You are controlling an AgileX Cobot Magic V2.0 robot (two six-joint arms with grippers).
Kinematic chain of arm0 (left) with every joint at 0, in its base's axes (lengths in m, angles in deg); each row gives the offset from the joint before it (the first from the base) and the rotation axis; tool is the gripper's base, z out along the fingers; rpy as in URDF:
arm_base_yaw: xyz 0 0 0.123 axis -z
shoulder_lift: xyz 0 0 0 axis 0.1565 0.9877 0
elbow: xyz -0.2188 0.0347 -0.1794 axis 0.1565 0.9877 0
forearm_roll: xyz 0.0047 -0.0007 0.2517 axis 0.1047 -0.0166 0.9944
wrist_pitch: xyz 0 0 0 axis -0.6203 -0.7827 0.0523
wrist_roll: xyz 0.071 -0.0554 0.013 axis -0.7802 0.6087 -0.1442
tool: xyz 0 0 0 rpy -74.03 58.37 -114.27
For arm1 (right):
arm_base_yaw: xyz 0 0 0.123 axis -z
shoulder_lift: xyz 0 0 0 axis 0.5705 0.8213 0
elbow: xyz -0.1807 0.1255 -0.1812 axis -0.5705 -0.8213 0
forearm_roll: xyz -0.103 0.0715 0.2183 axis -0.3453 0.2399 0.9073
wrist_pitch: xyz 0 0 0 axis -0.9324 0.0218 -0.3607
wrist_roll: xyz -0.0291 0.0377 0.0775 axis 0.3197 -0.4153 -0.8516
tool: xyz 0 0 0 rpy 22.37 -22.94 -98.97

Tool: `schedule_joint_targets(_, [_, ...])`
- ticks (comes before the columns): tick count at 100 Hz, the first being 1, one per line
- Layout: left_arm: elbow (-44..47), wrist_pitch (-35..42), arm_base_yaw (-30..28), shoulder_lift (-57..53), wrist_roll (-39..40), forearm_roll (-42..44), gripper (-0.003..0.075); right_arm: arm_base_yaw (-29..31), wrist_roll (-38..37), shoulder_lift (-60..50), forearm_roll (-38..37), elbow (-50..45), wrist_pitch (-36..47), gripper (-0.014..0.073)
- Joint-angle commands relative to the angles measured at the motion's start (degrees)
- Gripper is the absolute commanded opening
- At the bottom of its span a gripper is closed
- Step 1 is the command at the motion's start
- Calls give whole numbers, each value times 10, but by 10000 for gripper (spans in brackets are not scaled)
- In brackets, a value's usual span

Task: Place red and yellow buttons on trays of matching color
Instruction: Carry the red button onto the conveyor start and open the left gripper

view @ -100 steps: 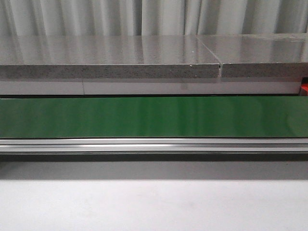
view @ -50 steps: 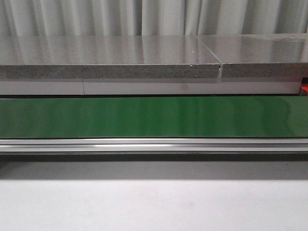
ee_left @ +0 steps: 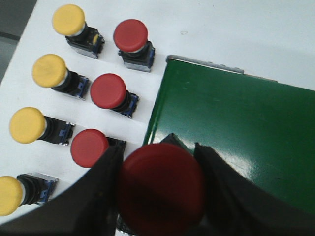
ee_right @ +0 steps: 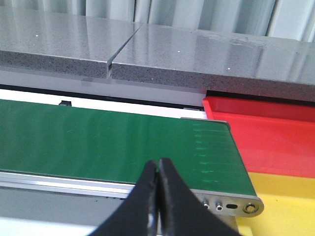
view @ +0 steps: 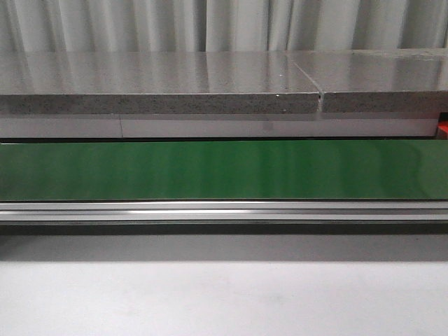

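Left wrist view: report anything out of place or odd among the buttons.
Nothing stands out. Four yellow buttons and three red buttons lie in two tidy columns beside the green belt; the left gripper holds another red button between its jaws.

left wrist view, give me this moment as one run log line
left gripper: shut on red button | over green belt end | right gripper: shut, empty | red tray, yellow tray: no buttons seen

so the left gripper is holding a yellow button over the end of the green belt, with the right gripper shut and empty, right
Not quite: the button in the left gripper is red, not yellow, as the left wrist view shows. It is over the end of the green belt, and the right gripper is shut and empty.
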Motion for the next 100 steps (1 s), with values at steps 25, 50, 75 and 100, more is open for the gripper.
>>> schedule_joint_targets(25, [-52, -4, 24, 66, -11, 9, -19, -1, 1, -10, -5, 8, 44, -67])
schedule_joint_targets(50, [-52, -12, 24, 88, -11, 10, -18, -1, 1, -10, -5, 8, 44, -67])
schedule_joint_targets(75, [-52, -12, 24, 88, -11, 6, 189, -1, 1, -10, -5, 8, 44, -67])
schedule_joint_targets(100, [-52, -6, 24, 88, -12, 0, 498, -1, 1, -10, -5, 8, 44, -67])
